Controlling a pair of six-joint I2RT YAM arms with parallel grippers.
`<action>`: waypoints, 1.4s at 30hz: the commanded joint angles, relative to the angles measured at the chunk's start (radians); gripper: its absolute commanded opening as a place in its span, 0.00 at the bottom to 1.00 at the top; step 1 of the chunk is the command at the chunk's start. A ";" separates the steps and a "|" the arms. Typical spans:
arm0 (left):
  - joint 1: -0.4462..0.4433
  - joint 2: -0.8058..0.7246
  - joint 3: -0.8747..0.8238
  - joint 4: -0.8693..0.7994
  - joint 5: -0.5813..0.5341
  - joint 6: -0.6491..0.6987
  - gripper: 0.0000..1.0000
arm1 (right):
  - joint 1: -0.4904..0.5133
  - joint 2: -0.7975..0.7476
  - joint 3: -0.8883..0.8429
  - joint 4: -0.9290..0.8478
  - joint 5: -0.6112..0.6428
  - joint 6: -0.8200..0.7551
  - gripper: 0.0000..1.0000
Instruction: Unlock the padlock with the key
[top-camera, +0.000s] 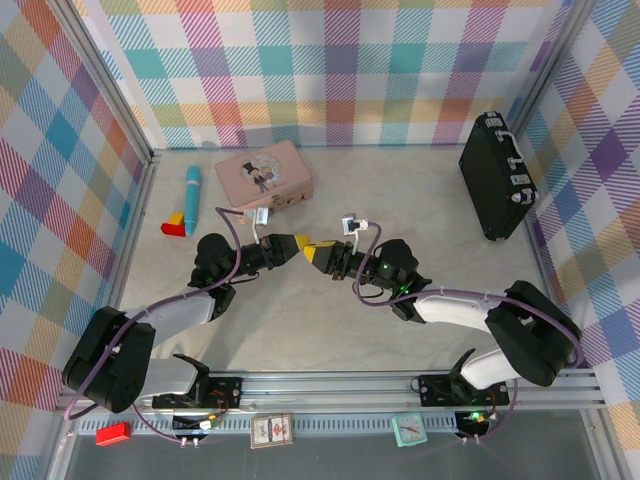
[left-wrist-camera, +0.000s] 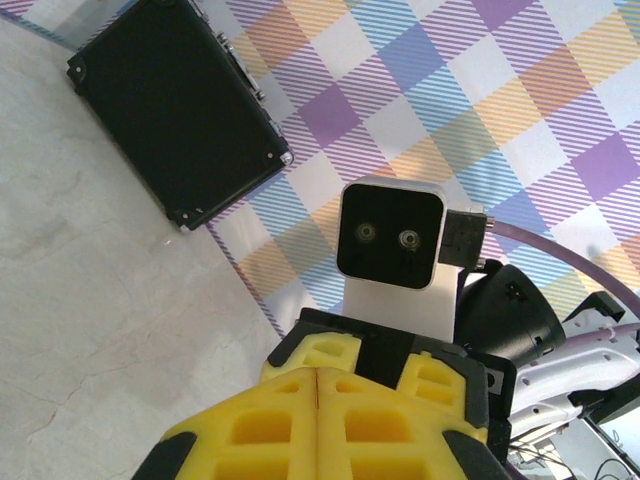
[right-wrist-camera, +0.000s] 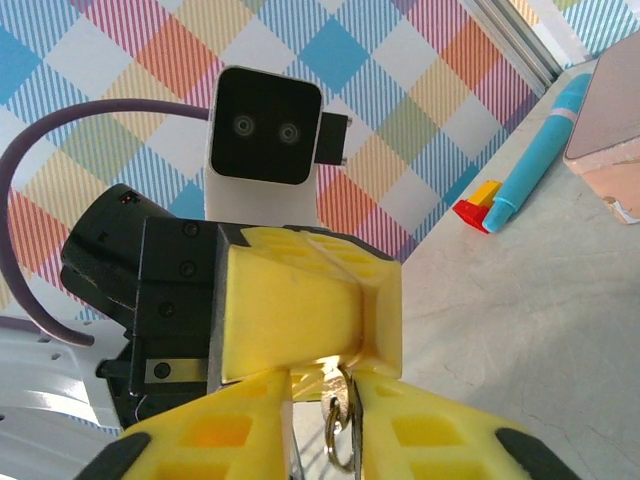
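- Insertion is being lined up: right gripper is closing on the key; left gripper is squeezing shut, contents unclear.
- Next move is probably needing the key aligned finely with the keyhole.

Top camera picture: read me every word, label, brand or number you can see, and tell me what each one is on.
No text here is legible.
pink tin: dark print on the lid, too small to read.
small card at the near edge: print too blurred to read.
teal clock at the near edge: dial marks too small to read.
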 joint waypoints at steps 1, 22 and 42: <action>0.003 0.006 0.001 0.077 0.029 -0.002 0.00 | 0.002 0.013 0.035 0.000 -0.015 0.008 0.20; 0.002 0.022 -0.005 0.096 0.030 -0.001 0.12 | 0.002 -0.043 0.055 -0.134 0.040 0.011 0.02; 0.075 -0.175 0.007 -0.478 -0.216 0.250 0.63 | 0.002 -0.283 0.105 -0.827 0.239 -0.207 0.00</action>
